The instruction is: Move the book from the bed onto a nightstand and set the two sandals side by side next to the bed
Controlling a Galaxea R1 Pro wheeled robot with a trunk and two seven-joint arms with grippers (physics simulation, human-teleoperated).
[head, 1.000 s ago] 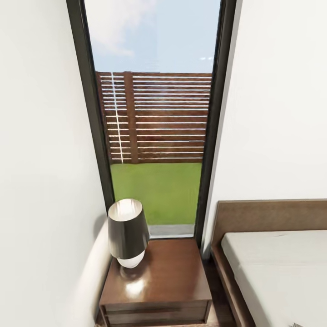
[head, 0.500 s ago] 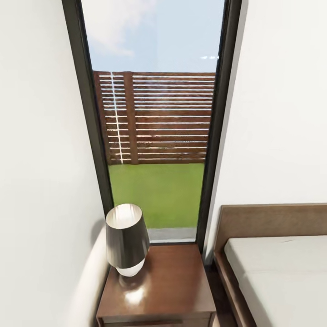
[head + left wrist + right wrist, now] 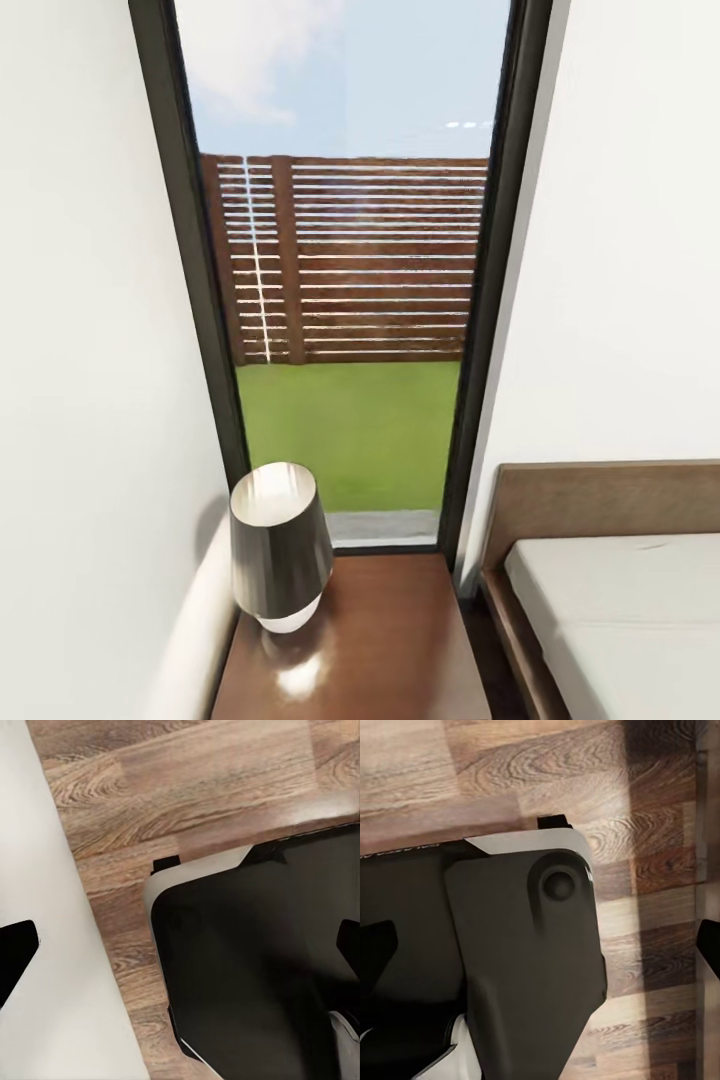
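The nightstand (image 3: 400, 640), dark brown with a glossy top, stands low in the head view under a tall window. The bed (image 3: 630, 620) is just to its right, with a pale mattress and a brown headboard (image 3: 600, 505). The book and the two sandals are out of view. My left gripper (image 3: 180, 956) is open, its black fingertips (image 3: 16, 956) at the frame's edges, over my dark base (image 3: 255, 967) and the wood floor. My right gripper (image 3: 540, 952) is open too, with nothing between its fingers, above the base and floor planks.
A lamp (image 3: 280, 545) with a dark shade stands on the nightstand's left half. The window (image 3: 350, 300) looks out on grass and a slatted fence. White walls (image 3: 90, 400) close in on both sides. A white surface (image 3: 52, 945) runs close beside my base.
The head camera has moved closer to the window: the nightstand, lamp and bed sit lower in the picture and the window looks wider. Nothing in the room has moved.
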